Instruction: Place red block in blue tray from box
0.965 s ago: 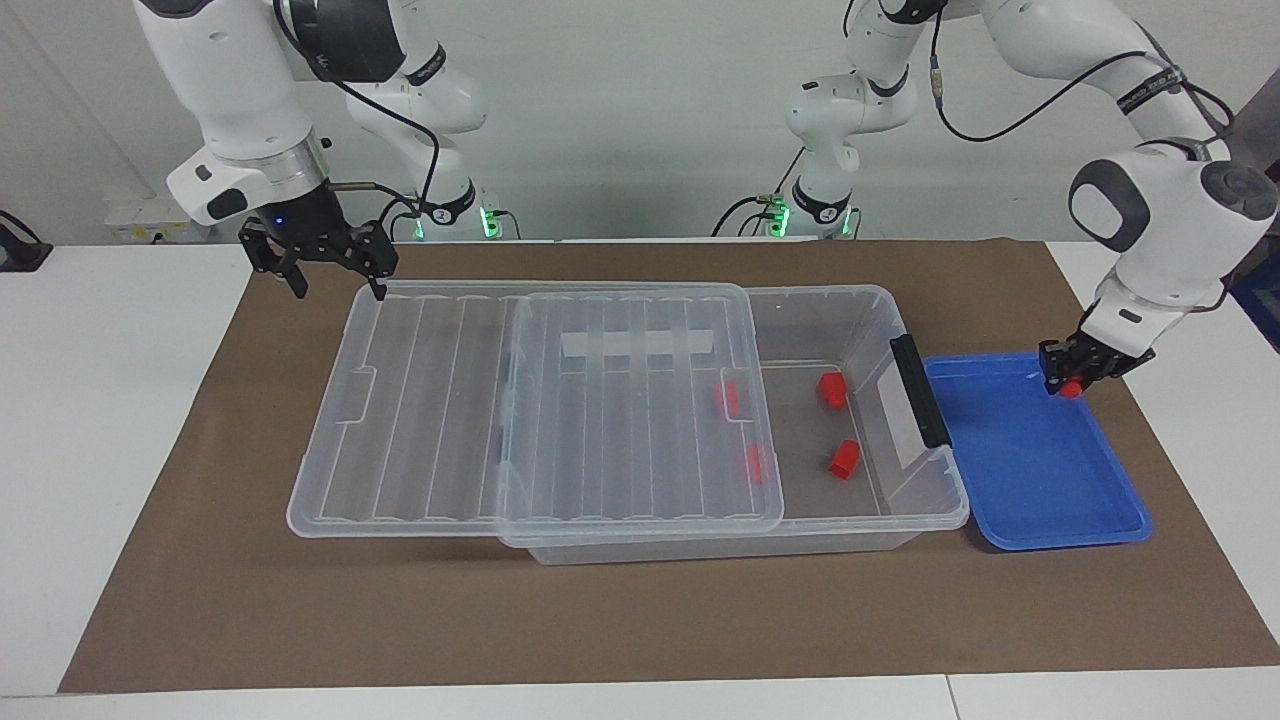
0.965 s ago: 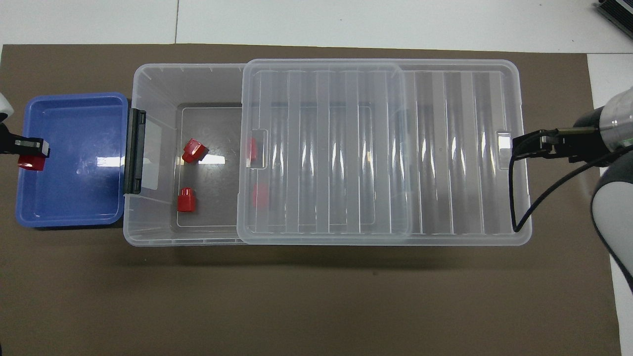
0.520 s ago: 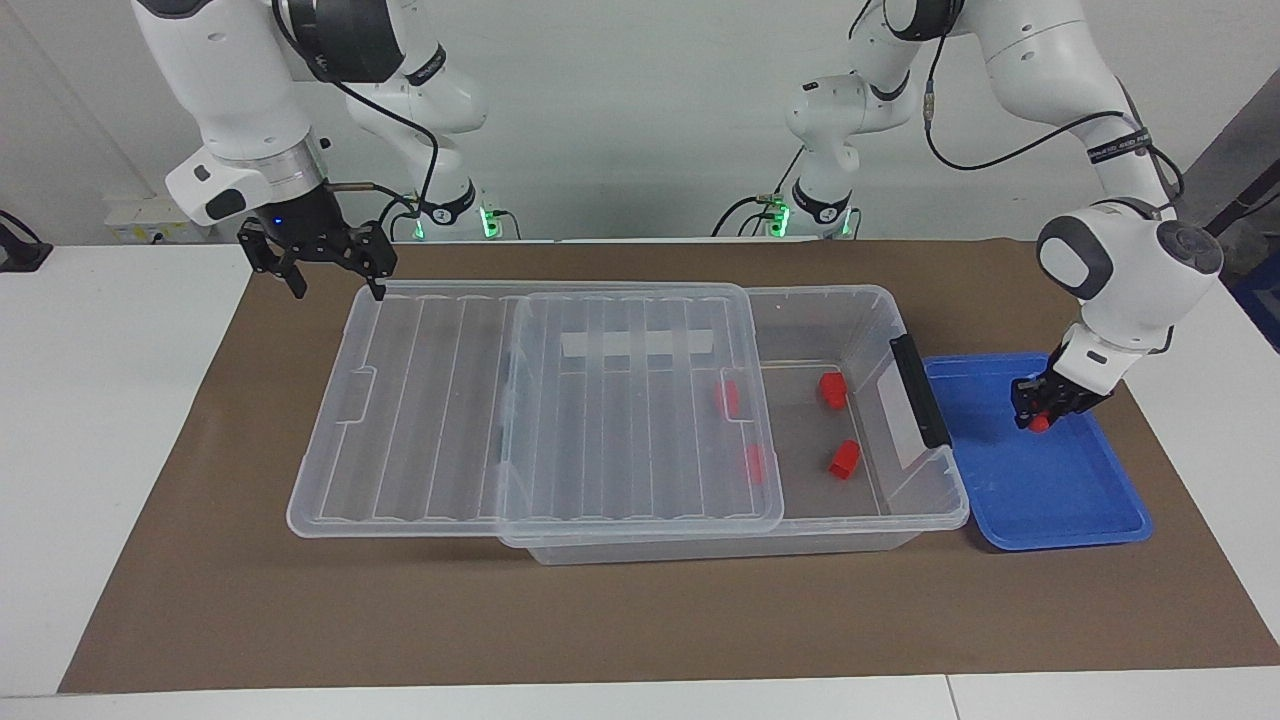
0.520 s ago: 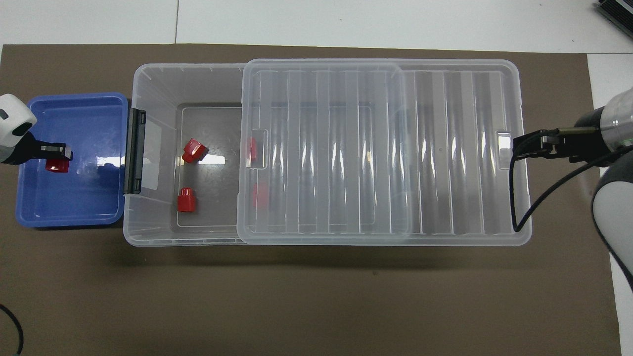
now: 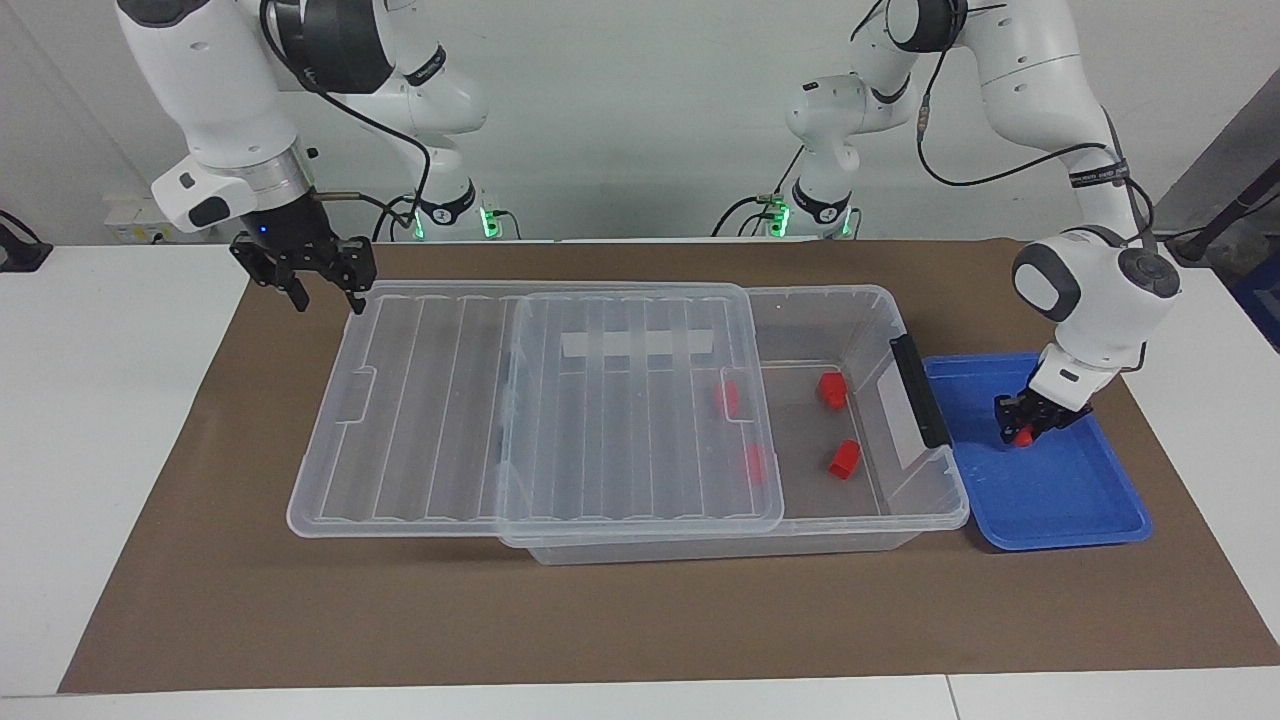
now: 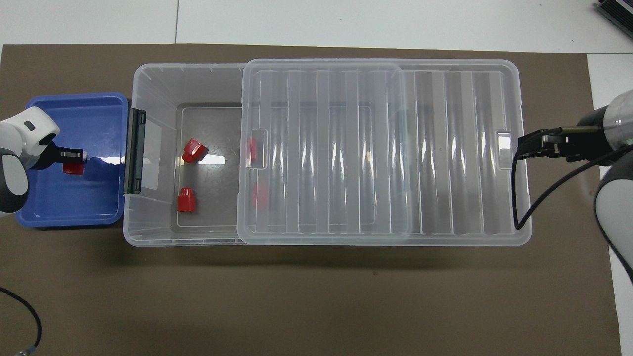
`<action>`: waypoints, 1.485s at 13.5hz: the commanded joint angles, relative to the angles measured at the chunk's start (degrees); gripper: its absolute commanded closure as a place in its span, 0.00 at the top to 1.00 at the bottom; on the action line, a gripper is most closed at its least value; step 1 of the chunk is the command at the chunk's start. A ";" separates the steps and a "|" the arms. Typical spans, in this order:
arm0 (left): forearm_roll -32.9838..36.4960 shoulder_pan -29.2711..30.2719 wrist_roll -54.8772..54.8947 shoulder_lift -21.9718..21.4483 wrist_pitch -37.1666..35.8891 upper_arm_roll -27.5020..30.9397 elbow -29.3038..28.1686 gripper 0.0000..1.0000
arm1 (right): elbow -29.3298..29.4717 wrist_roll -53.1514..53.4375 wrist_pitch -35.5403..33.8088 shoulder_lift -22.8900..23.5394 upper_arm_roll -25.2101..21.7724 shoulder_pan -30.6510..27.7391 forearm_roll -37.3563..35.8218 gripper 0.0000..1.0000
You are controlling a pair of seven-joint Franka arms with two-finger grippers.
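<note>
At the right of the facing frame, the left gripper sits low inside the blue tray, its fingers closed on a red block; whether the block touches the tray floor cannot be told. The tray lies against the latch end of the clear box. The box's lid is slid toward the right arm's end, leaving four more red blocks visible inside, two of them under the lid. At upper left, the right gripper hangs with fingers spread high above the lid's end.
</note>
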 commanded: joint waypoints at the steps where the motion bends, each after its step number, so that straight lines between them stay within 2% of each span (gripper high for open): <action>1: -1.13 0.65 1.77 -0.36 5.78 -0.30 -4.11 0.00 | -6.28 0.25 8.03 -0.85 0.17 -3.40 0.35 0.00; 5: -1.22 0.74 3.26 0.26 6.32 -0.21 -4.20 0.00 | -12.70 0.17 19.64 0.21 0.08 -6.14 0.35 0.00; 6: -1.14 0.74 3.44 0.34 6.32 -0.21 -4.20 0.16 | -13.32 0.25 20.09 0.47 0.17 -6.66 0.35 0.00; 8: -1.13 0.48 3.53 0.35 6.32 -0.21 -4.12 0.55 | -13.68 0.86 20.53 1.87 0.17 -6.67 0.35 0.00; 9: -1.13 0.39 3.53 0.35 6.23 -0.21 -4.03 0.62 | -13.68 0.96 20.80 2.66 0.17 -6.40 0.35 0.00; 12: -1.13 0.47 3.53 0.35 5.36 -0.21 -3.42 0.64 | -13.85 0.78 20.98 3.46 0.26 -5.88 0.35 0.00; 13: -1.13 0.56 3.71 0.26 5.35 -0.21 -3.33 0.69 | -13.85 0.69 20.89 3.46 0.34 -5.35 0.44 0.00; 15: -1.13 0.39 3.88 0.00 3.78 -0.21 -2.63 0.68 | -13.85 0.61 20.71 3.46 0.34 -3.42 0.44 0.00; 20: -1.22 -0.14 2.92 -4.21 -19.83 -0.47 10.01 0.68 | -14.20 0.96 20.63 3.46 0.43 2.73 0.44 0.00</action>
